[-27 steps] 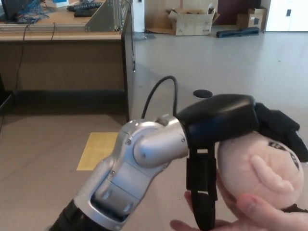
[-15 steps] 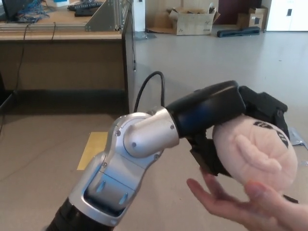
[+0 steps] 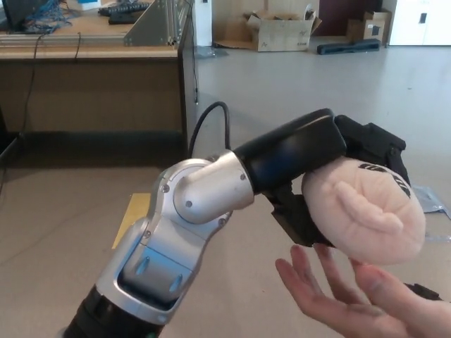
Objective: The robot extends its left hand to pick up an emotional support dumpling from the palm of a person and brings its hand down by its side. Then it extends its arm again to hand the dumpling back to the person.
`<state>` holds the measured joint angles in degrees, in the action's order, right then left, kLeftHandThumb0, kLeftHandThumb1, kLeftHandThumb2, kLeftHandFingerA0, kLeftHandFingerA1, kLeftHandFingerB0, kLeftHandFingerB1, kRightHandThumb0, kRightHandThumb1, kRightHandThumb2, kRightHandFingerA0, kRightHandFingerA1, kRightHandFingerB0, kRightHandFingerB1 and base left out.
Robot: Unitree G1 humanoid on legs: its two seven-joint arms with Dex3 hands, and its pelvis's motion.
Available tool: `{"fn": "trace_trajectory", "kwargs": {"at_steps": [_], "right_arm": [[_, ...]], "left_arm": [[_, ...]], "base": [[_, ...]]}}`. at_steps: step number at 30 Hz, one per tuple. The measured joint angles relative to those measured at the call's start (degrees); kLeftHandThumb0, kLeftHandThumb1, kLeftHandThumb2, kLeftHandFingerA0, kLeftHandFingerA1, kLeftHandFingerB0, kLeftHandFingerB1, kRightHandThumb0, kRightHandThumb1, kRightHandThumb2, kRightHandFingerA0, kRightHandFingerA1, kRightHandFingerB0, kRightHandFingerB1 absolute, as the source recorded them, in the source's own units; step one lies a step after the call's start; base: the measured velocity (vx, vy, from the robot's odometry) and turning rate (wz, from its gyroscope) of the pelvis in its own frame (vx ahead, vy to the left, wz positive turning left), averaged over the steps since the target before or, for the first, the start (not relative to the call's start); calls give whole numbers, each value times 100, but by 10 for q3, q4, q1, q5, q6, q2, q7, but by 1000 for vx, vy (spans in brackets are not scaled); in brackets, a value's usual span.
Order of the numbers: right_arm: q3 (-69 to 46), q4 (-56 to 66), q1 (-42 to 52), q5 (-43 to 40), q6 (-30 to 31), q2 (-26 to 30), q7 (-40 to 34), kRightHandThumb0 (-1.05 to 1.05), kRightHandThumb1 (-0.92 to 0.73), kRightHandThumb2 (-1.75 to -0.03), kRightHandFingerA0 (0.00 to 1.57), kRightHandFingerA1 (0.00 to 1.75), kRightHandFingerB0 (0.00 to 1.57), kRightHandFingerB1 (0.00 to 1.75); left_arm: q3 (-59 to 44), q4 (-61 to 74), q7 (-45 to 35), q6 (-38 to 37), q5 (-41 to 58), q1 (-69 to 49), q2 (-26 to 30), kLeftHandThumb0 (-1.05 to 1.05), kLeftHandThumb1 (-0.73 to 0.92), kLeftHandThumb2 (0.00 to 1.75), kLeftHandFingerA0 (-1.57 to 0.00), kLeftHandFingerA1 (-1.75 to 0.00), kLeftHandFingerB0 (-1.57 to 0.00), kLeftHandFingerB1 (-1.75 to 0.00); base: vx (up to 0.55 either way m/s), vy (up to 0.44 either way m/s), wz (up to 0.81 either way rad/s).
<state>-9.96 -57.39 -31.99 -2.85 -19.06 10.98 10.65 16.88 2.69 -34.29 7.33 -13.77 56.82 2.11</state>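
The pale pink plush dumpling point(image 3: 366, 211) sits in my left hand point(image 3: 317, 165), whose black fingers wrap over its top and under its left side. It hangs just above a person's open palm point(image 3: 352, 296) at the lower right, with a small gap between plush and palm. My silver left forearm point(image 3: 183, 225) reaches in from the lower left. My right hand does not show.
A wooden desk point(image 3: 99, 77) with cables and a metal frame stands at the back left. Cardboard boxes point(image 3: 282, 32) line the far wall. A yellow sheet point(image 3: 134, 215) lies on the floor under my arm.
My left hand has lifted up and to the left with the dumpling, which no longer rests on the person's palm. The palm has stayed low and opened flat.
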Motion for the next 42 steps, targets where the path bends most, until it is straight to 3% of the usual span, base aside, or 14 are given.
{"fn": "trace_trajectory", "kwargs": {"at_steps": [1, 4, 5, 13, 14, 20, 21, 22, 26, 27, 31, 33, 35, 42], "right_arm": [[0, 0, 0, 0, 0, 0, 0, -47, -60, -58, 84, 46, 47, 35], [1, 0, -1, 0, 0, 0, 1, -47, -60, -59, 84, 46, 48, 35], [1, 0, -1, 0, 0, 0, 1, -49, -60, -59, 85, 46, 46, 35], [5, 0, 0, 1, 0, 0, 2, -48, -59, -58, 86, 47, 48, 35], [5, 0, 0, 1, 0, 0, 3, -49, -60, -58, 84, 46, 48, 35], [6, 0, 6, 1, 0, 0, 3, -47, -59, -58, 83, 47, 47, 35], [6, 0, 8, 1, 0, -1, 3, -46, -59, -58, 83, 48, 48, 35], [6, 0, 10, 1, 0, -1, 4, -52, -50, -78, 78, 59, 41, 46], [7, 0, 19, 1, 0, -1, 4, -52, -50, -78, 78, 59, 41, 46], [7, 0, 22, 1, 0, -1, 4, -51, -49, -77, 79, 60, 42, 46], [6, 1, 35, 1, 0, -2, 5, -52, -49, -78, 80, 60, 42, 46], [6, 3, 44, 1, 0, -2, 6, -52, -49, -78, 80, 60, 43, 47], [6, 4, 52, 1, -1, -2, 7, -50, -49, -77, 79, 60, 42, 46], [5, 12, 89, 1, -1, -2, 10, -51, -49, -77, 80, 60, 43, 47]], "left_arm": [[-2, 0, 0, 1, 2, 0, -1, -8, 70, 80, -110, -127, -86, -99], [-54, -1, 2, 27, 27, 15, -13, -6, 70, 85, -110, -126, -86, -96], [-68, -1, 3, 34, 33, 22, -16, -8, 76, 74, -106, -132, -86, -104], [-178, 6, 12, 103, 89, 59, -23, -13, 75, 70, -100, -139, -83, -103], [-190, 8, 12, 112, 96, 62, -22, -15, 80, 65, -101, -134, -89, -90], [-260, 16, 13, 162, 133, 63, -17, -17, 73, 63, -100, -137, -90, -82], [-270, 17, 13, 169, 138, 63, -16, -18, 71, 62, -107, -128, -95, -80], [-283, 17, 13, 177, 145, 63, -15, -15, 73, 62, -100, -127, -92, -77], [-335, 21, 13, 213, 172, 63, -6, -15, 73, 62, -100, -127, -92, -77], [-351, 23, 14, 224, 180, 63, -3, -15, 81, 65, -93, -127, -86, -82], [-395, 38, 14, 257, 207, 49, 2, -14, 81, 68, -99, -128, -86, -84], [-418, 47, 15, 275, 222, 37, 2, -14, 83, 69, -93, -131, -81, -95], [-436, 60, 16, 290, 234, 21, 2, -12, 81, 76, -101, -138, -84, -99], [-533, 112, 16, 355, 291, -106, 2, -16, 84, 66, -96, -146, -78, -98]], "base": [[0, 0, 0], [0, 0, 0], [0, 0, 0], [0, 0, 0], [0, 0, 0], [0, 0, 0], [0, 0, 0], [0, 0, 0], [0, 0, 0], [0, 0, 0], [0, 0, 0], [0, 0, 0], [0, 0, 0], [0, 0, 0]]}}
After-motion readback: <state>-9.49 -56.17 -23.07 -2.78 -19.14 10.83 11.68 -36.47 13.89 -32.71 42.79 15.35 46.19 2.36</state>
